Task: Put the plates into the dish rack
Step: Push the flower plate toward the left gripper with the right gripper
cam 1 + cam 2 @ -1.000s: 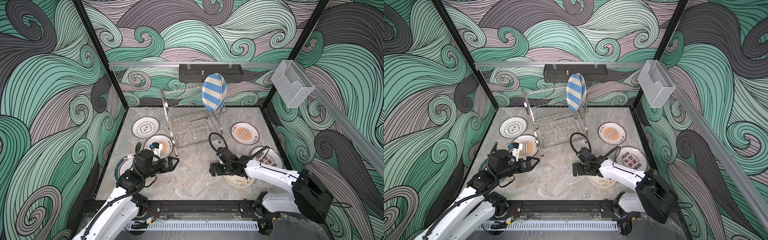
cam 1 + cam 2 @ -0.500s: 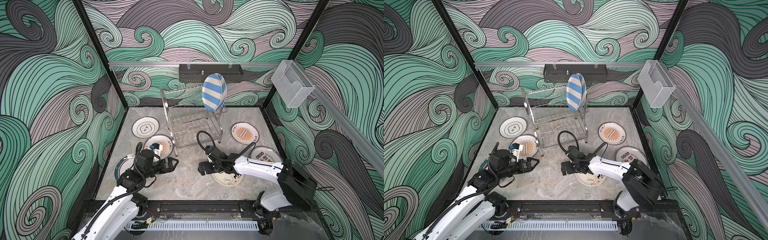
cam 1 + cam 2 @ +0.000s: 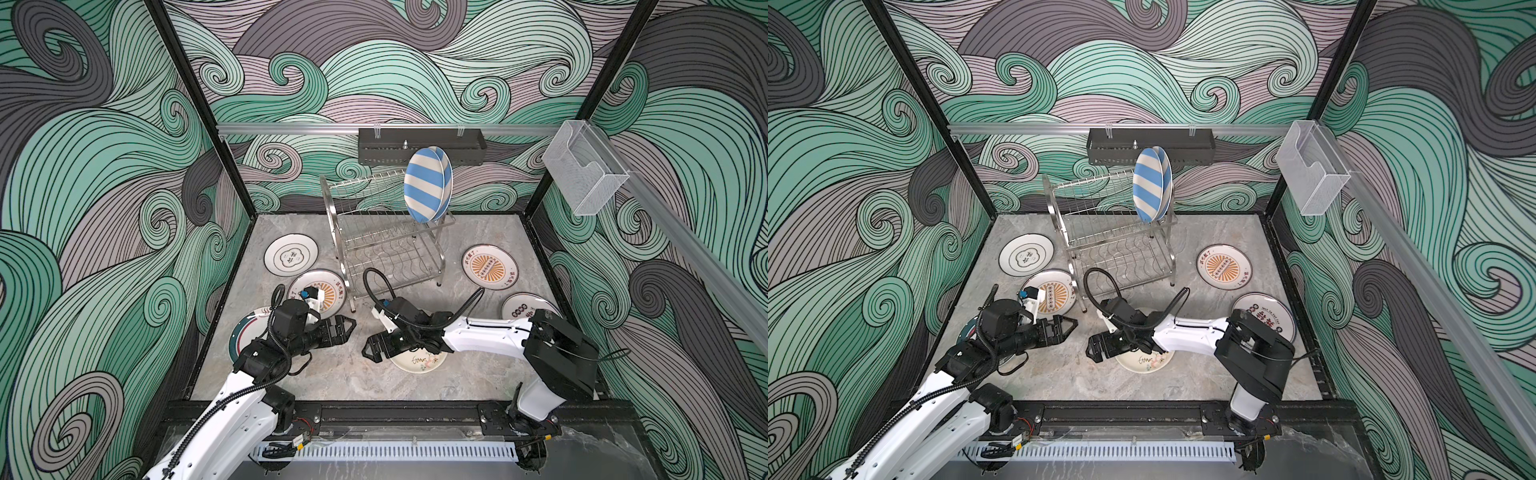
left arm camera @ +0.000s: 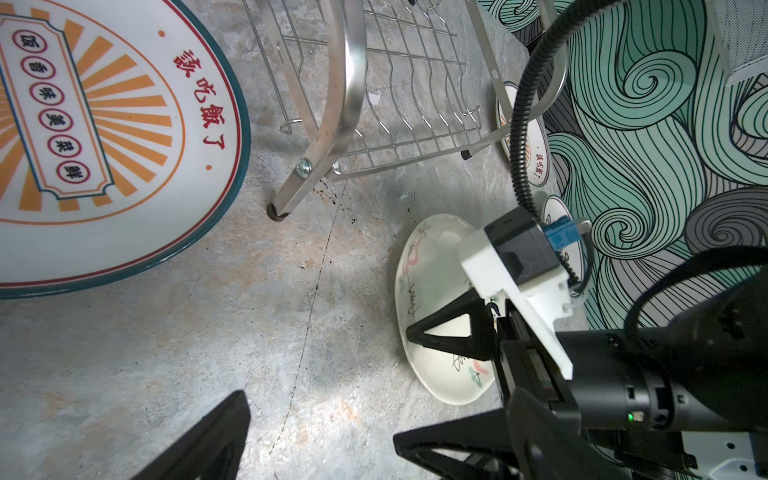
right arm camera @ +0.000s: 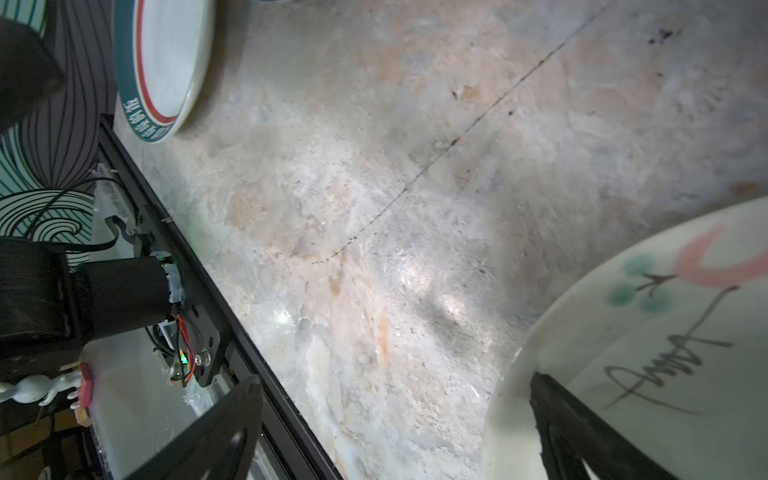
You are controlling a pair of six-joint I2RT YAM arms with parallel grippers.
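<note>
Dragged sideways toward the released left claw (image 3: pixel 347 328): cream doodle plate (image 3: pixel 420 360), flat on the tabletop (image 3: pixel 332 376), rim between the fingers (image 5: pixel 575 430) of the wide-spread right claw (image 3: pixel 369 351), grasping nothing; judged staged for pickup, not yet racked, dish rack (image 3: pixel 386 245) beyond both claws

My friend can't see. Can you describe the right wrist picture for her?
The open right gripper straddles the rim of the cream doodle plate: one finger over the plate, the other over the marble table. A teal-rimmed plate lies farther off.

Mostly under the left arm (image 3: pixel 266 359) — teal-rimmed plate (image 3: pixel 243 334); half beneath the right gripper (image 3: pixel 368 349) — doodle plate (image 3: pixel 419 360).
</note>
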